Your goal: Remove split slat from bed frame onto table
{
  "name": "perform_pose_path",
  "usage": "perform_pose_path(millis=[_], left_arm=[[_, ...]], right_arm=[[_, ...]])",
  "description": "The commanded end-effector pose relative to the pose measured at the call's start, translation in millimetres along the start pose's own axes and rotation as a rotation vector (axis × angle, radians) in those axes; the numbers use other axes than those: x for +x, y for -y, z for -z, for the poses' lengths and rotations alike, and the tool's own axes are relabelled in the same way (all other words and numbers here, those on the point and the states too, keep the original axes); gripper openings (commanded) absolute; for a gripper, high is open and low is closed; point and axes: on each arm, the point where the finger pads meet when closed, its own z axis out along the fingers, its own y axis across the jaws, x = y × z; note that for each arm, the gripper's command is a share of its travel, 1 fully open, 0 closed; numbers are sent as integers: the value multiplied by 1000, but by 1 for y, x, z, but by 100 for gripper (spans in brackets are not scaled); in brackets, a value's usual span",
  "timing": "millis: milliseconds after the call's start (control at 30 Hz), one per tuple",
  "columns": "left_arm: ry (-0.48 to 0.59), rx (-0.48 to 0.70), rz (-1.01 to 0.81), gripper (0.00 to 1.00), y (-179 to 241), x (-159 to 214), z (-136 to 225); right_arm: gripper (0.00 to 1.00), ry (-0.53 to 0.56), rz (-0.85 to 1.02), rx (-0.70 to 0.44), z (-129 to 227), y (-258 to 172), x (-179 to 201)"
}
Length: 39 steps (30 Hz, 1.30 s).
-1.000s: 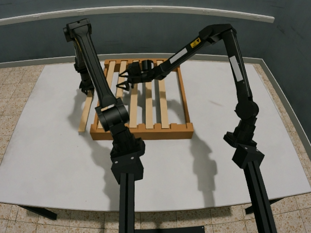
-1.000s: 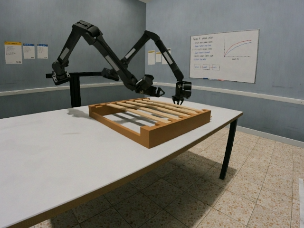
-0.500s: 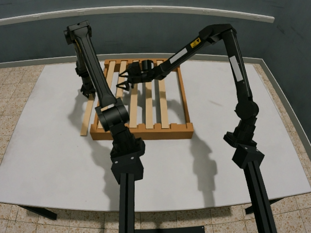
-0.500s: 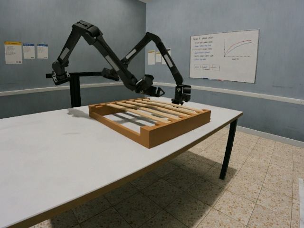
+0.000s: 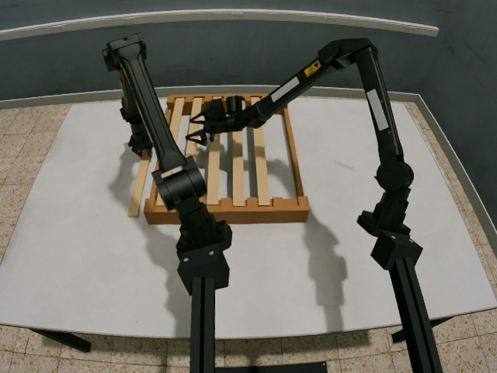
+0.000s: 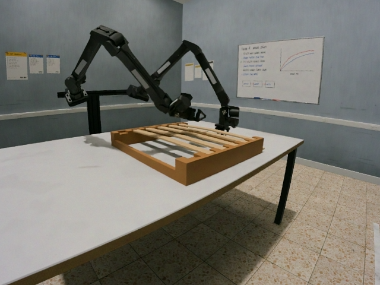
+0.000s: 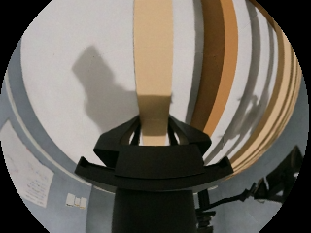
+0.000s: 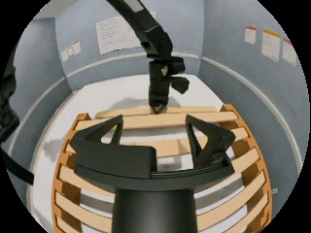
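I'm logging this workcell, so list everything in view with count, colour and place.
table: one, white top, under the frame
bed frame: one, orange-brown, on table
frame slats: five, beige, across frame
outside slat: one, beige, beside frame
whiteboard: one, white, wall
sheets: six, mostly white, walls
floor: one, beige speckled, below
stand: one, black, behind arms
left gripper: one, black, fingers around outside slat
right gripper: one, black, open above frame

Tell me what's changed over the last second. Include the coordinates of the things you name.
The black left tool (image 5: pixel 143 153) (image 6: pixel 221 132) (image 7: pixel 154 117) (image 8: pixel 156 111) moved down, lowering the pale wooden slat (image 5: pixel 138 186) (image 7: pixel 154 49) (image 8: pixel 190 110) it grips toward the table, beside the orange-brown wooden frame (image 5: pixel 227 217) (image 6: pixel 224 162) (image 7: pixel 230 49) (image 8: pixel 62 165). Nothing was released. The frame and the open black right tool (image 5: pixel 188 129) (image 6: pixel 204 114) (image 8: pixel 154 117) stayed put.
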Motion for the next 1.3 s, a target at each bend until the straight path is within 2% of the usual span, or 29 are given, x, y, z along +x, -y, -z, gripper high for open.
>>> perform_pose_path(millis=[0, 133, 200, 233, 400, 633, 733, 867, 1267], left_arm=[[34, -26, -2, 33, -15, -18, 7], [34, -26, -2, 33, -15, -18, 7], [34, -26, -2, 56, -15, -18, 7], [30, -23, -1, 63, -16, -14, 13], [7, -7, -1, 63, -13, 4, 35], [14, -5, 4, 65, 8, 0, 50], [18, -4, 3, 65, 12, -2, 71], [48, -26, -5, 65, -9, -19, 66], [57, -36, -4, 65, -15, -23, 66]], right_arm=[[100, 30, 23, 23, -6, 14, -15], [100, 30, 23, 23, -6, 14, -15], [100, 30, 23, 23, -6, 14, -15], [100, 30, 23, 23, -6, 14, -15], [100, 30, 23, 23, -6, 14, -15], [100, 30, 23, 23, -6, 14, -15], [100, 30, 23, 23, -6, 14, -15], [100, 30, 23, 23, -6, 14, -15], [100, 30, 23, 23, -6, 14, -15]])
